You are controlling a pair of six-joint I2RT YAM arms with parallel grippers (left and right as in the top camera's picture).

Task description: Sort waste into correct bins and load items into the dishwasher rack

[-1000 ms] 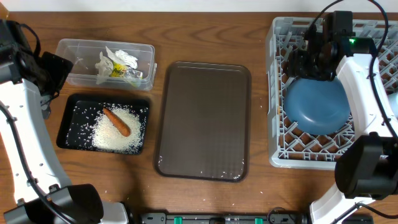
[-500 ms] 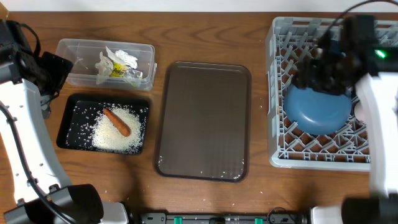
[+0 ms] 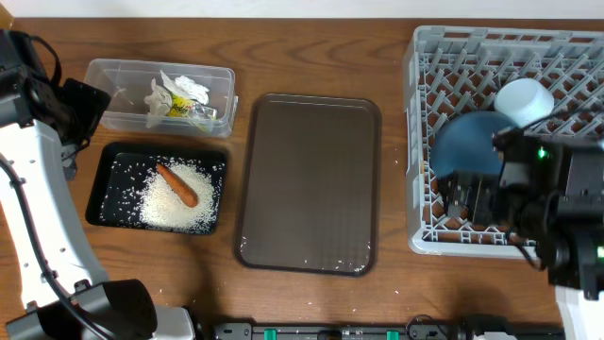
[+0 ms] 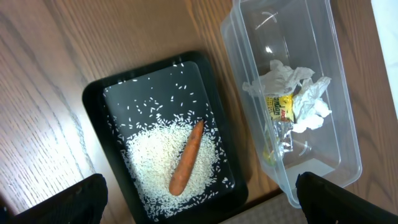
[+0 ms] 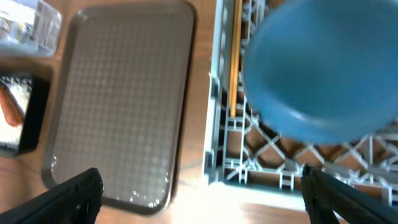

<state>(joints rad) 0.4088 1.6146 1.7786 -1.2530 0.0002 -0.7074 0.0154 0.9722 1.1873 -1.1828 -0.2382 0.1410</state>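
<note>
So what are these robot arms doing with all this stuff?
They are tidying up, and it looks nearly done. The rice and carrot lie in the black tray, wrappers in the clear tub. The blue bowl, white cup and chopsticks sit in the grey rack. Both grippers are open and empty: the left gripper above the bins, the right gripper above the rack's edge.

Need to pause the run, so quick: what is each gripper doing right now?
Left gripper: open, holding nothing.
Right gripper: open, holding nothing.
</note>
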